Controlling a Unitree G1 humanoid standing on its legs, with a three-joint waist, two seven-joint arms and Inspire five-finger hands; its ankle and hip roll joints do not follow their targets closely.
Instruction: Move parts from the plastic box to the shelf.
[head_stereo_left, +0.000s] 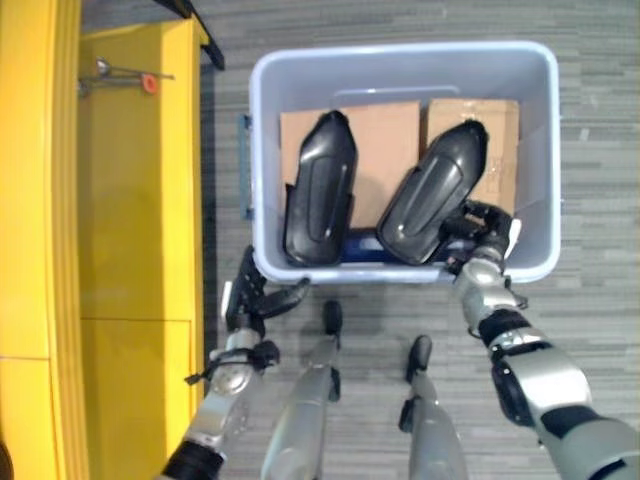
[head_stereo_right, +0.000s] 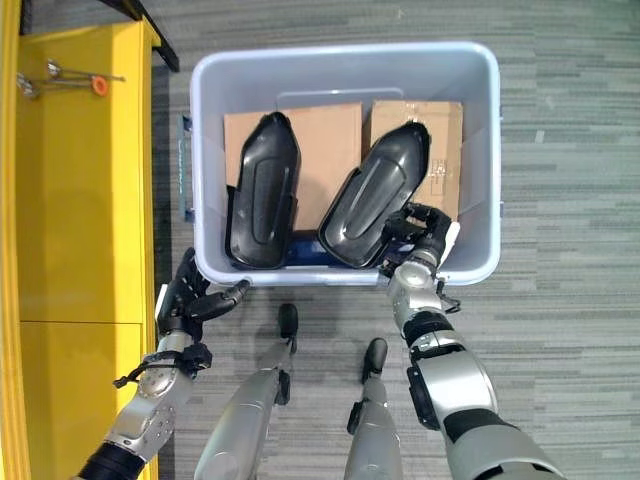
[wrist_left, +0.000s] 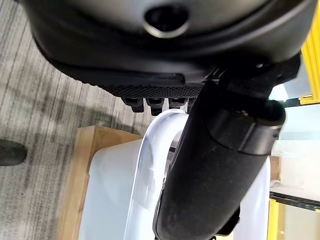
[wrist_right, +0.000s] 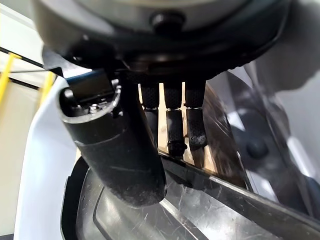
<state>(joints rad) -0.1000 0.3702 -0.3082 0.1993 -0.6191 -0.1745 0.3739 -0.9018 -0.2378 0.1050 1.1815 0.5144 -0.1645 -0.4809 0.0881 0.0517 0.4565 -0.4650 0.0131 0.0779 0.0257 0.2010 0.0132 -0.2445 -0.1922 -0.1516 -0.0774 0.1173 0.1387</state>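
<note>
two black parts (head_stereo_left: 320, 190) lie on cardboard (head_stereo_left: 395, 135) in the plastic box (head_stereo_left: 400, 62); our right robot hand (head_stereo_left: 482, 228) curls its fingers round the near end of the right part (head_stereo_left: 432, 192), ready to lift, while our left robot hand (head_stereo_left: 254, 296) rests relaxed at the box's outer corner, probably steadying it beside the yellow shelf (head_stereo_left: 130, 200)
</note>
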